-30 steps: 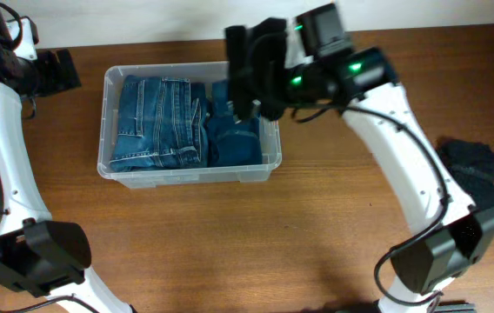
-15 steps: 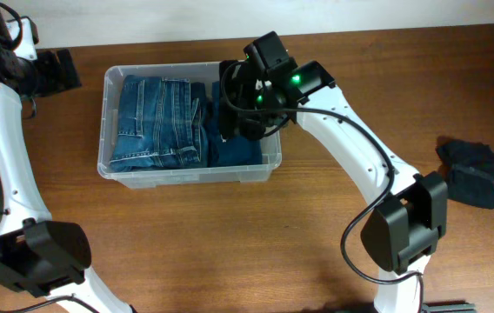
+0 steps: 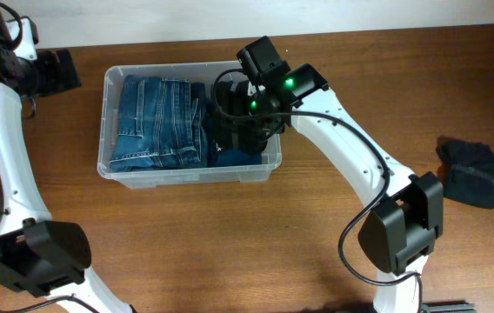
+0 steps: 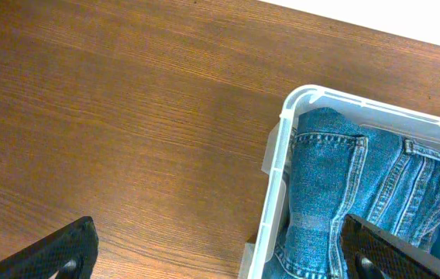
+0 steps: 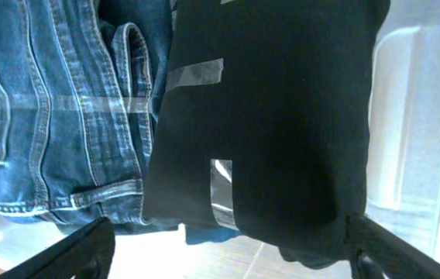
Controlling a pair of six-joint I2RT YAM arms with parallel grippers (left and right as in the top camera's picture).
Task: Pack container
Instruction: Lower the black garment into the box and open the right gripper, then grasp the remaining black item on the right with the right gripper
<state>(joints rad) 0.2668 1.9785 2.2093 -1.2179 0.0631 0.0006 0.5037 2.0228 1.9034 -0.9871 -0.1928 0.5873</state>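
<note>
Brown wooden counter point(image 3: 230, 243) beneath everything. Toward its far left, large rectangular clear plastic container point(image 3: 186, 176), upright and open-topped. Inside, folded light-blue denim jeans point(image 3: 160, 122) filling the left half, darker blue denim point(image 3: 230, 157) on the right. Folded black cloth point(image 5: 274, 116) with pale strips lying over that right side. Right tool point(image 3: 236, 130) lowered into the container above it, fingers spread wide; possibly brushing the cloth's corner, hard to tell. Left tool point(image 4: 220, 256) also spread wide, gripping nothing, over bare counter beside the container's corner. Crumpled dark cloth point(image 3: 471, 172) well apart at the right.
</note>
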